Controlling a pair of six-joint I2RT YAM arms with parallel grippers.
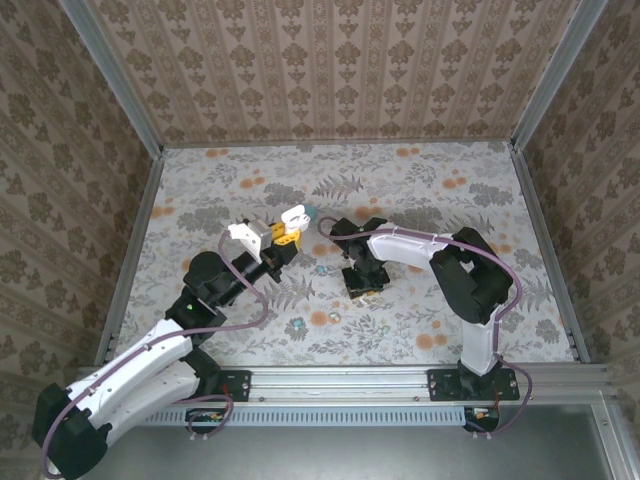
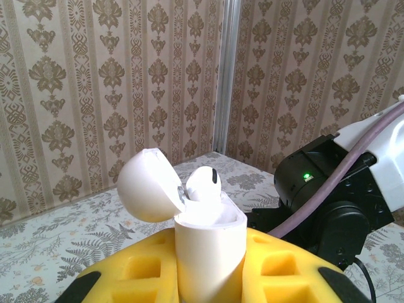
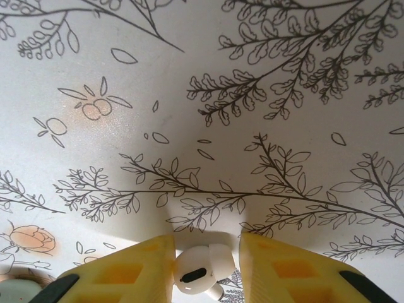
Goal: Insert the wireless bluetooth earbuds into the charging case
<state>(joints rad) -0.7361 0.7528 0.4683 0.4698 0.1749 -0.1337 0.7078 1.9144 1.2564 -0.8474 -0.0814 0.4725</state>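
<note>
The yellow pads (image 3: 126, 273) of the right gripper (image 3: 206, 249), bottom centre of its wrist view, flank a white earbud (image 3: 201, 270) on the table (image 3: 189, 95); whether they pinch it yet I cannot tell; grip gently and centred, lest it squirt out; mid-frame in the left wrist view, the left gripper (image 2: 208, 268) clamps the charging case (image 2: 207, 243), lid (image 2: 145, 186) open, a seated earbud (image 2: 203, 183) inside.

case (image 2: 208, 252): white | earbud (image 3: 201, 265): white | table (image 1: 400, 180): grey-orange floral | wall (image 1: 330, 60): beige damask
</note>
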